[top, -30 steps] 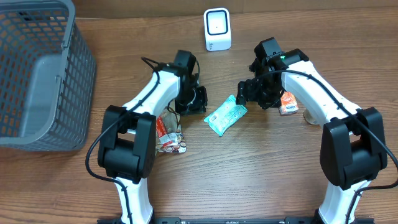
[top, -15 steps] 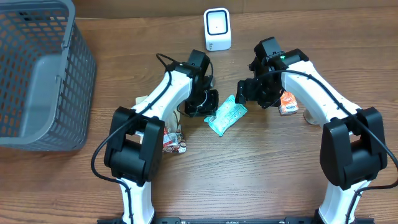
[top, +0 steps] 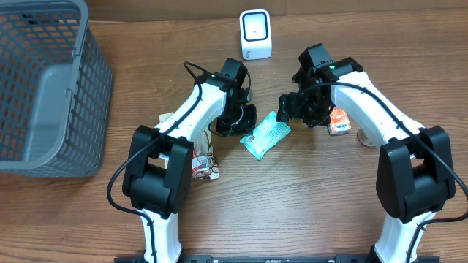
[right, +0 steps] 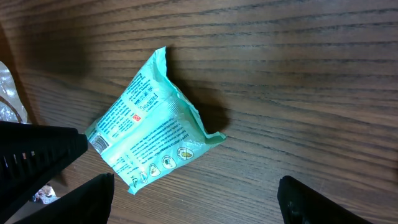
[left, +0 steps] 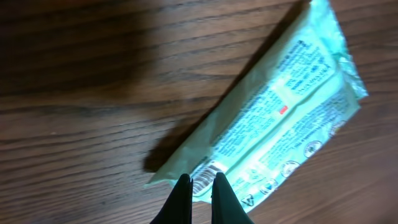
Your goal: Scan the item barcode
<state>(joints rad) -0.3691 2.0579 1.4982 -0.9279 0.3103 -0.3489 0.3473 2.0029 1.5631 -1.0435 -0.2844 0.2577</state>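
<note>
Teal packet (top: 265, 136) flat on tabletop (top: 292, 212), centre of overhead frame, below white scanner (top: 255, 34). Left fingers (left: 182, 199) closed narrow, tips at packet's lower-left corner over the barcode (left: 207, 172); contact not confirmable. Right fingers (right: 305, 199) spread wide, packet above and between them in wrist frame, not touching. Judged best: steady the corner lightly, close right fingers on the long edges, keep barcode uncovered.

Wooden table (top: 292, 208) (packet (top: 265, 136), basket (top: 96, 95), scanner (top: 255, 34))
</note>
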